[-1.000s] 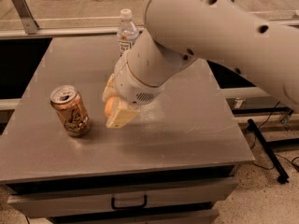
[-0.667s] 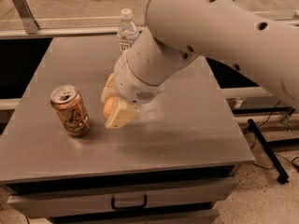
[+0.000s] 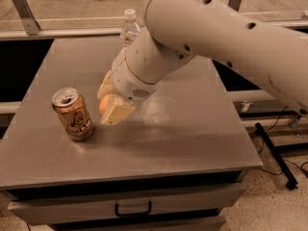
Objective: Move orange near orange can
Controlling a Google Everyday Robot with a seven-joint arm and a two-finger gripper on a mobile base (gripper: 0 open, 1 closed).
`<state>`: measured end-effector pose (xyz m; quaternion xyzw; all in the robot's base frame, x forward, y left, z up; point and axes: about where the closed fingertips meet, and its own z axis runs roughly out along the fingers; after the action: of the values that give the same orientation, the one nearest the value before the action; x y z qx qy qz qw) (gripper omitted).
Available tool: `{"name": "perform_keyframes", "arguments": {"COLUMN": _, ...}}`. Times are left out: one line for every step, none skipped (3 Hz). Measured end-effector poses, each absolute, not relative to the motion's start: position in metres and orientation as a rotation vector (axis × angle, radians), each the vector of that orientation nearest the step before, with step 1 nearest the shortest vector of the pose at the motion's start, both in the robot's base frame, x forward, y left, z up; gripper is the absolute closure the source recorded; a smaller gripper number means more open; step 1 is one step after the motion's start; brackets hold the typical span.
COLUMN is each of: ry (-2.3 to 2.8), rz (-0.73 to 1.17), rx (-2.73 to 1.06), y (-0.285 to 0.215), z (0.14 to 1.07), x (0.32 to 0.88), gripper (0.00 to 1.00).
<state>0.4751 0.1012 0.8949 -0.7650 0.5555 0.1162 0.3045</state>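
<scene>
The orange can (image 3: 73, 114) stands upright on the grey table (image 3: 183, 134) at the left, copper-orange with a silver top. My gripper (image 3: 109, 106) is just right of the can, low over the table. Its pale fingers (image 3: 117, 113) are shut on the orange (image 3: 104, 103), of which only a small orange patch shows between them. The orange sits a short gap to the right of the can, not touching it.
A clear plastic water bottle (image 3: 129, 29) with a white cap stands at the back of the table, partly behind my arm. The table has a drawer with a black handle (image 3: 133, 209) in front. A black stand leg (image 3: 274, 153) lies on the floor at the right.
</scene>
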Motion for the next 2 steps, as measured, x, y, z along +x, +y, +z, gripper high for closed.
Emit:
{"name": "perform_keyframes", "arguments": {"ry": 1.487, "rz": 0.324, "rx": -2.010, "y": 0.112, "z": 0.887, "x": 0.485, "gripper": 1.00}}
{"name": "perform_keyframes", "arguments": {"ry": 1.540, "rz": 0.409, "rx": -1.970, "y": 0.110, "z": 0.865, "x": 0.493, "gripper": 1.00}}
